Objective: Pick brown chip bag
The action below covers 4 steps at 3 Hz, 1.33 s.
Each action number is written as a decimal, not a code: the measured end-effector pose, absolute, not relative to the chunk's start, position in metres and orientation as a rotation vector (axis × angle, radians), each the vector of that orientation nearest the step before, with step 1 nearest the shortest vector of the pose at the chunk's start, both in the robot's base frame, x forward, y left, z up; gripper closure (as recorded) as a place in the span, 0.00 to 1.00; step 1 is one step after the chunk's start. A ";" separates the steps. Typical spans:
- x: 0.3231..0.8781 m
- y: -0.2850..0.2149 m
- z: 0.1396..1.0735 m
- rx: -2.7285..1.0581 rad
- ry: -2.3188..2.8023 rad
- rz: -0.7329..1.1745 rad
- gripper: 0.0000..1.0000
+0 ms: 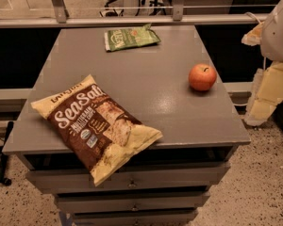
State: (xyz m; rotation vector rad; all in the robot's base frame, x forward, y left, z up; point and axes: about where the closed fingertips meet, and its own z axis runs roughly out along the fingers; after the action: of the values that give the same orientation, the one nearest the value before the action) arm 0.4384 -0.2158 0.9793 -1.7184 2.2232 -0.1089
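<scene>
One brown chip bag (96, 126) overhangs the table (146, 93) edge, probably easing a grasp; gripper (268, 94) hangs right, fully open.

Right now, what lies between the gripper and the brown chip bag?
Camera view: bare table; the apple sits just behind that line. The gripper hangs right of the table.

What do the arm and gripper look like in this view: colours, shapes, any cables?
Only part of the robot shows, at the right edge beside the table. The arm has a smooth, rounded white shell. Below it, the gripper is pale yellow, built of blocky, flat-faced segments. A thin pale cable seems to loop beside the shell. No markings are visible.
</scene>
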 end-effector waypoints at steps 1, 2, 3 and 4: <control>0.439 -0.212 0.979 -1.714 2.221 -0.098 0.00; 0.444 -0.169 0.978 -1.668 2.193 0.025 0.00; 0.448 -0.078 0.980 -1.594 2.146 0.283 0.00; 0.442 -0.018 0.972 -1.540 2.114 0.440 0.00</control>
State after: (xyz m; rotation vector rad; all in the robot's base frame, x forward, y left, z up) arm 0.4425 -0.0181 0.9721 -1.5395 2.1140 0.4395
